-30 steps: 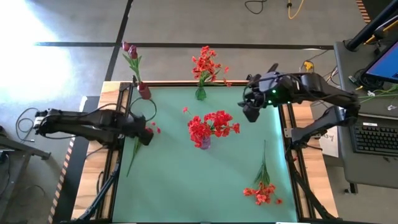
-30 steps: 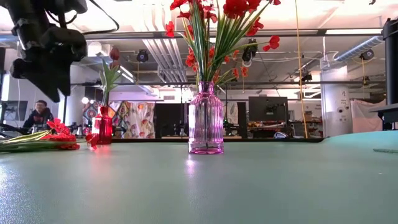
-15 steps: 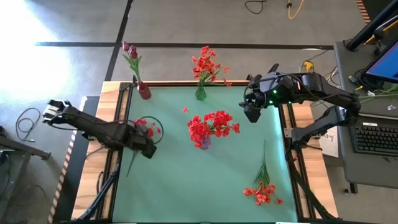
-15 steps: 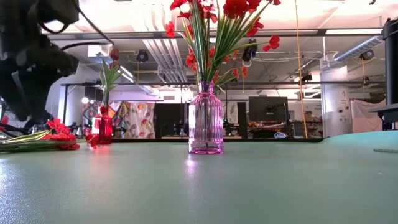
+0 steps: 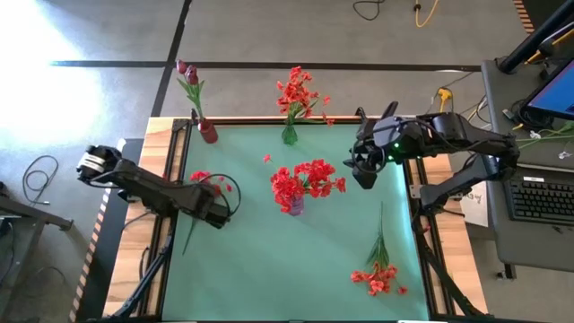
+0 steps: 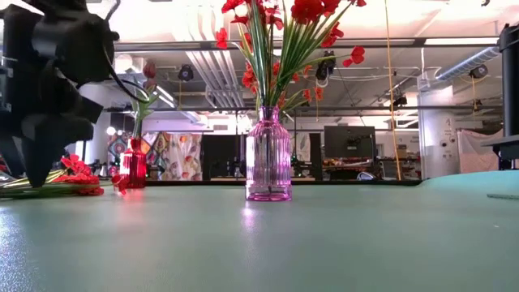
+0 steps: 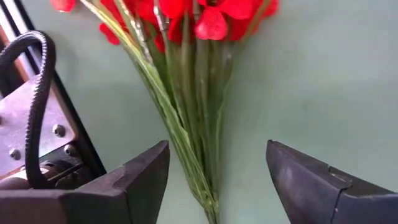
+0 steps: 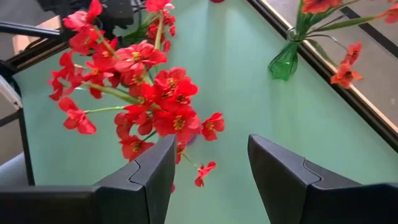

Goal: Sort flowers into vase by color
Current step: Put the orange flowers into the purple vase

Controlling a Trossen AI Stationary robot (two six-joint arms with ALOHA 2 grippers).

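A red spray (image 5: 204,182) lies flat on the green table near its left edge, blooms toward the far side and stems (image 7: 186,118) toward the near side. My left gripper (image 7: 217,171) points down over those stems, open, one finger on each side, touching nothing. In the low view it (image 6: 36,166) hangs just above the spray (image 6: 69,180). My right gripper (image 5: 363,170) hovers open and empty, high and to the right of the pink vase (image 5: 294,205) that holds red flowers (image 8: 149,93). A second spray (image 5: 378,269) lies at the near right.
A green vase (image 5: 289,135) with orange-red flowers stands at the far edge's middle. A red vase (image 5: 208,134) with dark magenta buds (image 5: 185,72) stands at the far left corner. A small bloom sticks out from the pink vase's bunch. Bare mat stretches along the near side.
My left gripper has come down and a little toward the table's near edge, tipping to point steeply downward over the stems of the spray at the left. The spray lies where it lay.
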